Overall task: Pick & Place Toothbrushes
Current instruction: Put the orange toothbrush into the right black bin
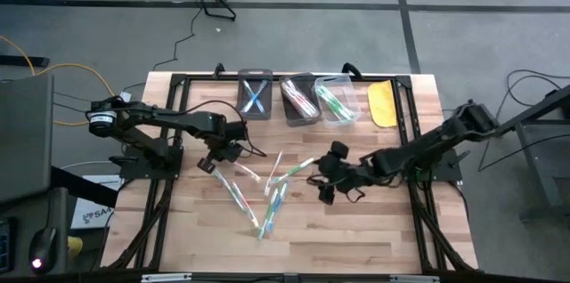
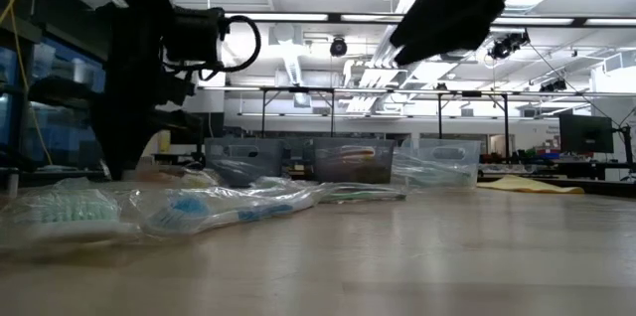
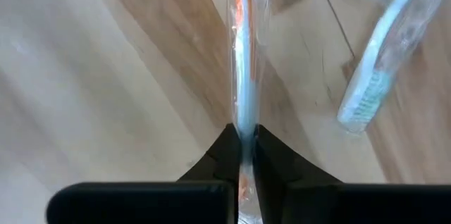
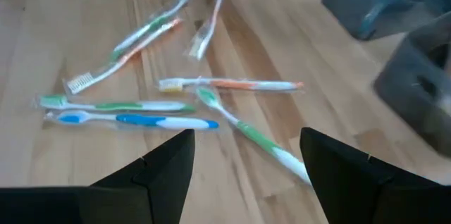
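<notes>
Several wrapped toothbrushes (image 1: 272, 196) with green, blue and orange-red handles lie flat and scattered mid-table, and show too in the right wrist view (image 4: 176, 86) and the low view (image 2: 189, 207). My left gripper (image 1: 214, 157) is at the pile's left side, shut on one wrapped toothbrush (image 3: 243, 76). My right gripper (image 1: 322, 181) hovers open at the pile's right side, its fingers (image 4: 246, 160) apart and touching nothing. Three bins at the far edge hold sorted toothbrushes. My left gripper pinches the wrapped white and orange-red toothbrush between its two fingers on the handle (image 3: 243, 129), wrapper included. The brush runs on straight ahead of the fingers. In the right wrist view it slants down from the gripper, bristle end (image 4: 197, 44) lowest; whether that end touches the wood I cannot tell.
At the far edge stand a dark bin with blue brushes (image 1: 256, 94), a dark bin with orange ones (image 1: 301, 98) and a clear bin with green ones (image 1: 337, 101). A yellow flat object (image 1: 383, 103) lies to their right. Bare wood spans the nearest strip of the table (image 1: 294, 252).
</notes>
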You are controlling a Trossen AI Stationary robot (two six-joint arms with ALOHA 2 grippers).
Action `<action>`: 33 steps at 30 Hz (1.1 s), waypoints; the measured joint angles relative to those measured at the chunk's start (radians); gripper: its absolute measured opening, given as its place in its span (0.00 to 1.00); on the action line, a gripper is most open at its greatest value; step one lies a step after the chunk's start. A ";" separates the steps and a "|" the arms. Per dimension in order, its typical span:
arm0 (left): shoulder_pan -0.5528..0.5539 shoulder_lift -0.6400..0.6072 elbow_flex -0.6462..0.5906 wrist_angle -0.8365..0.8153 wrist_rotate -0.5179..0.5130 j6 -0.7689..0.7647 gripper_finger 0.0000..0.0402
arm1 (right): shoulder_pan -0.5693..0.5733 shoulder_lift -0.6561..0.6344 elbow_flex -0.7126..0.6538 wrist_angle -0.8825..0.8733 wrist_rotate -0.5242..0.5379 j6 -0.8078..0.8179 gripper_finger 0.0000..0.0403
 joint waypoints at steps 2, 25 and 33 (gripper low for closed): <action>0.000 -0.009 0.028 -0.022 -0.002 -0.014 0.02 | 0.007 0.052 0.000 0.061 0.000 0.000 0.62; 0.001 -0.391 0.014 0.447 0.226 -0.121 0.02 | 0.052 0.454 0.000 0.966 0.308 -0.313 0.62; 0.001 -0.379 -0.039 0.628 0.320 -0.149 0.02 | -0.023 0.487 0.002 1.349 0.234 -0.584 0.62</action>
